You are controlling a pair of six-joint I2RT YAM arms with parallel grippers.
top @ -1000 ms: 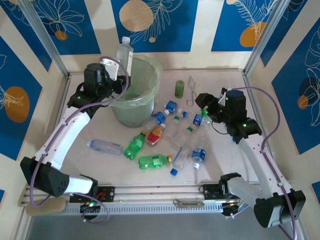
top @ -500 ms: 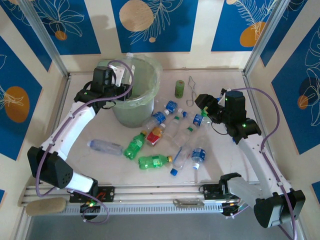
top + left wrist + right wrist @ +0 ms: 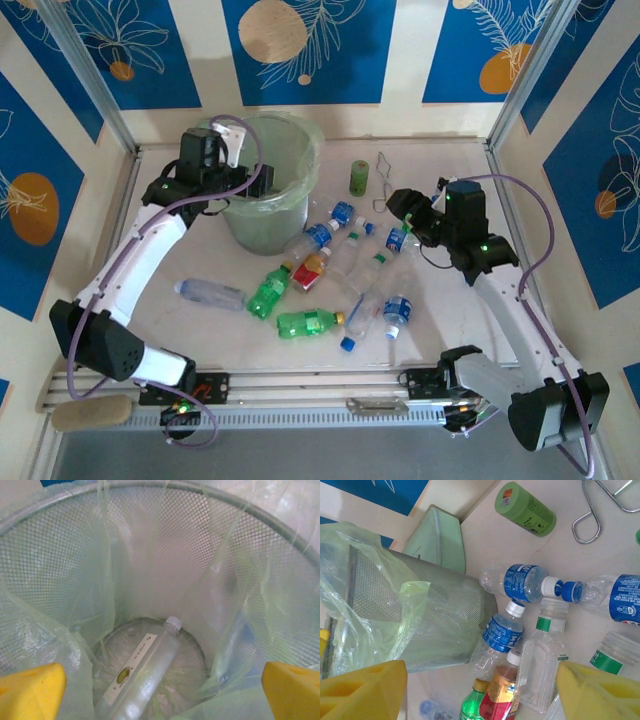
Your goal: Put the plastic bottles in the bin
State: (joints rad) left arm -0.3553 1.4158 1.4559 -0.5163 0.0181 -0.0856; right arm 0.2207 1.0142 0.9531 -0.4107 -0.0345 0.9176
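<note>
My left gripper (image 3: 252,180) hangs over the mouth of the bin (image 3: 303,150), a round pale-green mesh bucket with a thin green bag. Its yellow fingertips (image 3: 30,690) stand wide open. A clear bottle with a white cap (image 3: 145,672) lies free at the bottom of the bin (image 3: 60,555). Several plastic bottles lie loose on the table right of the bin: blue-labelled ones (image 3: 320,235), a green one (image 3: 268,292), a red-labelled one (image 3: 312,270) and a clear one (image 3: 210,293). My right gripper (image 3: 405,212) hovers open above that cluster, with blue-labelled bottles (image 3: 502,632) and a clear flask (image 3: 542,672) below its pads.
A short olive-green cylinder (image 3: 359,177) and thin wire tongs (image 3: 383,185) lie at the back of the table, right of the bin. The cylinder (image 3: 525,509) and tongs (image 3: 600,510) are beyond the bottles. Patterned walls and metal posts close in the table.
The left gripper carried a clear bottle down over the bin's mouth, then opened; the bottle now lies at the bin's bottom. The right arm has shifted only slightly.
</note>
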